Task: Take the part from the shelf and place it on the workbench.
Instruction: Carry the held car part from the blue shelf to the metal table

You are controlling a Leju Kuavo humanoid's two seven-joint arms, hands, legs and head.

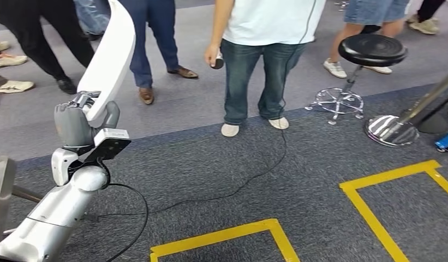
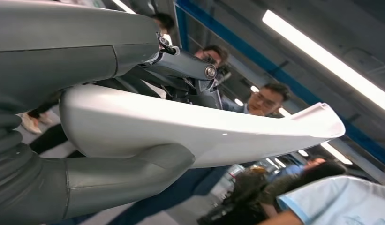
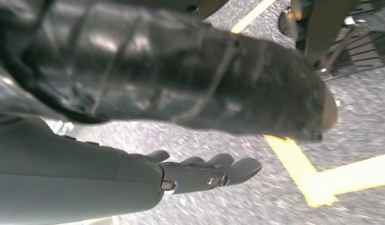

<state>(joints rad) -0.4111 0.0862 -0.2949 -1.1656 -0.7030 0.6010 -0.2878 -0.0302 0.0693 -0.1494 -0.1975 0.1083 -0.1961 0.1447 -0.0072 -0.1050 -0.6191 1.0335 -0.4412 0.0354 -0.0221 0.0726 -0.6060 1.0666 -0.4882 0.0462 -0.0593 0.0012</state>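
Grey carpet marked with yellow tape spreads out below the robot, and several people stand along its far edge, with a black stool to their right. A black cable trails across the carpet. The long white curved part rises upright at the left, gripped near its lower end by the left hand; thumb and fingers clamp opposite faces. The right hand hangs over the carpet, fingers seemingly straight and holding nothing, though the view is blurred.
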